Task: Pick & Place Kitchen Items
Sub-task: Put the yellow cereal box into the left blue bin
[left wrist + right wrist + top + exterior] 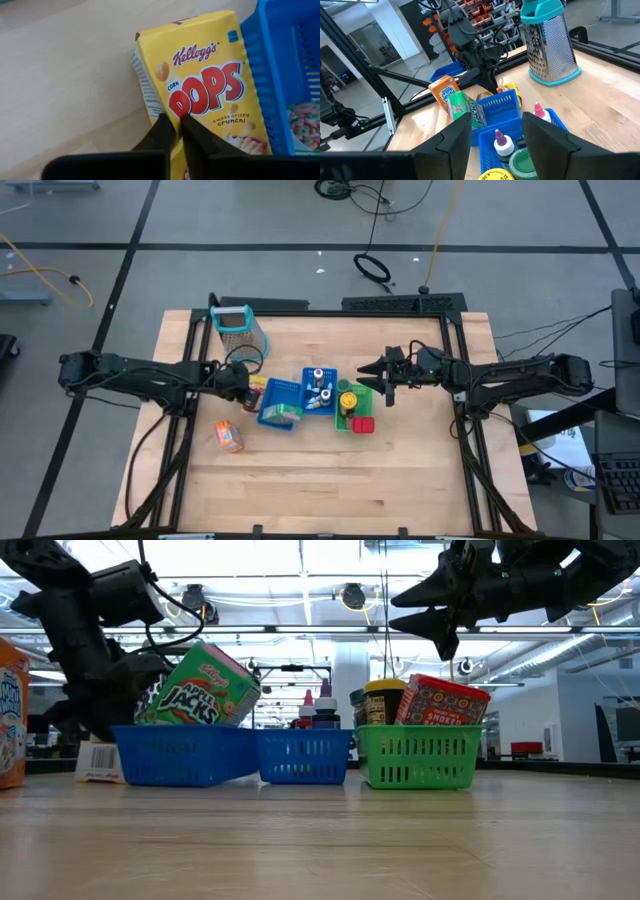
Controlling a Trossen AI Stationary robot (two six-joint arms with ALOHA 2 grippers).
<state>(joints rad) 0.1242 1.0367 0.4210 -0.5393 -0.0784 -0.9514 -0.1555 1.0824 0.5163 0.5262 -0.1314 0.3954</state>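
Pale wooden tabletop [330, 480] carries my three small plastic baskets in a row: the green Apple Jacks box [195, 688] leans in one blue basket [180, 753], tiny bottles [318, 712] fill the next, and the yellow-lidded jar [385, 700] and red block [440, 700] sit in the green basket [415, 755]. My left gripper [174, 125] is pinched nearly together on the yellow Corn Pops box [200, 75] lying just beside that blue basket, while my right gripper [497, 135] hovers spread apart above the baskets, holding nothing. I judge we're past halfway, with this box and the orange packet [229, 436] left to place

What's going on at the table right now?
The left gripper is down on the yellow box, which lies flat on the table beside the blue basket, fingers nearly together over its face. The right gripper hangs open above the green basket, holding nothing. The orange packet stands apart on the wood.
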